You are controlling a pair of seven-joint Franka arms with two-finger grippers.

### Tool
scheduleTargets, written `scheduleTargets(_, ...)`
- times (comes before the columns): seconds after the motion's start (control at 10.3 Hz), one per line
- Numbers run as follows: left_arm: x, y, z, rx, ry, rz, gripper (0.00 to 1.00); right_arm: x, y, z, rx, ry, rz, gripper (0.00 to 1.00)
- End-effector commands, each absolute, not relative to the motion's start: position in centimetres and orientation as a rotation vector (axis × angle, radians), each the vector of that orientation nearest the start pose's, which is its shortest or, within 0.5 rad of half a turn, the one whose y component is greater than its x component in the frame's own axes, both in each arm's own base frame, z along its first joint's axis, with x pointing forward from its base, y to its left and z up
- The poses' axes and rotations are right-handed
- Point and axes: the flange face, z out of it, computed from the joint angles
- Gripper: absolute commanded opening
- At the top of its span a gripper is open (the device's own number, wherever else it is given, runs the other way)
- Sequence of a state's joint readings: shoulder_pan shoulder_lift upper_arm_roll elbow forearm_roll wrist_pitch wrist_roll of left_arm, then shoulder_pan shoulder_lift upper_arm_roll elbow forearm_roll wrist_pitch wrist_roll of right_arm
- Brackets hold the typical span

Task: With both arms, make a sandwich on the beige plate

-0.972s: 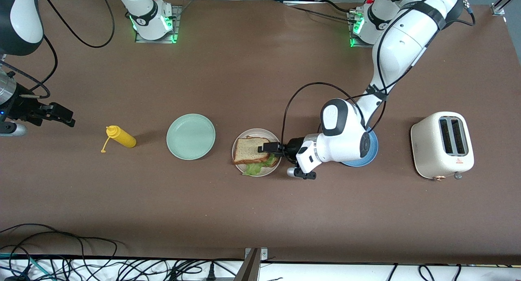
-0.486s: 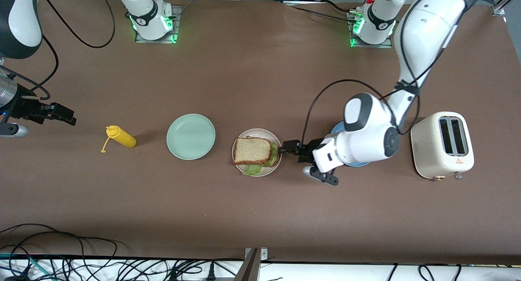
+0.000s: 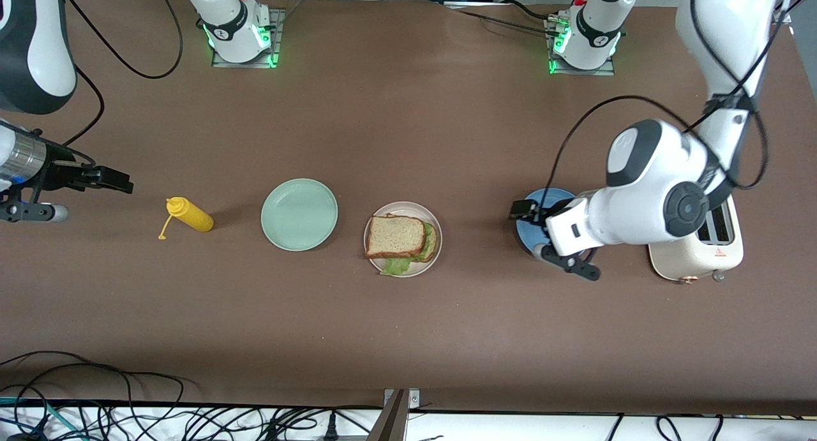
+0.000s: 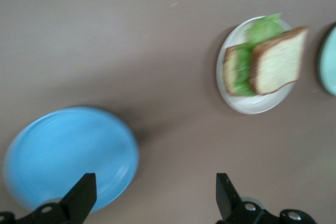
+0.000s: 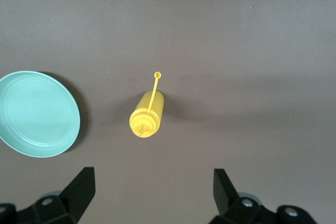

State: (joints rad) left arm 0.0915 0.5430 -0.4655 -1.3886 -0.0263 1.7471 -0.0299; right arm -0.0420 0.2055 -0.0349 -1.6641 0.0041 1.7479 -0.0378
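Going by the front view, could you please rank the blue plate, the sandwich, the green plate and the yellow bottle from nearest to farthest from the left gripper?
From the open left gripper:
1. Blue plate, directly under it.
2. Sandwich, on the beige plate mid-table.
3. Green plate, beside the beige plate, toward the right arm's end.
4. Yellow bottle, closest to the right arm's end.

Your left arm [image 3: 644, 198] covers part of the blue plate [image 3: 530, 227] and part of the toaster [image 3: 699, 262] in the front view. In the left wrist view the mint-green plate [image 4: 329, 61] is cut off at the edge, and the sandwich [image 4: 265, 59] looks blurred. The lower bread slice is mostly hidden under the top one.
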Motion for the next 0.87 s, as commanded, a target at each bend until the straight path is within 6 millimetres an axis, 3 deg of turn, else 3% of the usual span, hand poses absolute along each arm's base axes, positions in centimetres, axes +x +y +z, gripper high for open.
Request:
scheduleTargets(0.0,63.1,-18.7,46.4,-3.141,0.414,0.250,1.00,60.3,-3.9,48.8,-3.121,0.063,0.213,1.00)
scheduleTargets(0.19,62.4,-17.6,50.1,-3.077,0.399,0.140,1.00,60.1,-3.4,51.2,-3.092,0.059,0.149,1.00)
scheduleTargets(0.29,62.1,-16.8,51.7,-3.053,0.381,0.096,1.00,58.7,-2.6,53.1,-3.086,0.045,0.170,1.00)
scheduleTargets(0.39,61.6,-14.6,54.0,-3.031,0.328,0.041,1.00,57.8,-2.7,54.2,-3.084,0.038,0.191,1.00)
scheduleTargets(0.58,59.4,-13.8,57.4,-3.011,0.281,-0.039,1.00,57.8,-2.1,54.3,-3.081,0.012,0.195,1.00)
scheduleTargets(0.78,57.5,-11.8,59.3,-3.147,0.189,-0.047,1.00,57.9,-1.8,54.0,-3.080,-0.002,0.200,1.00)
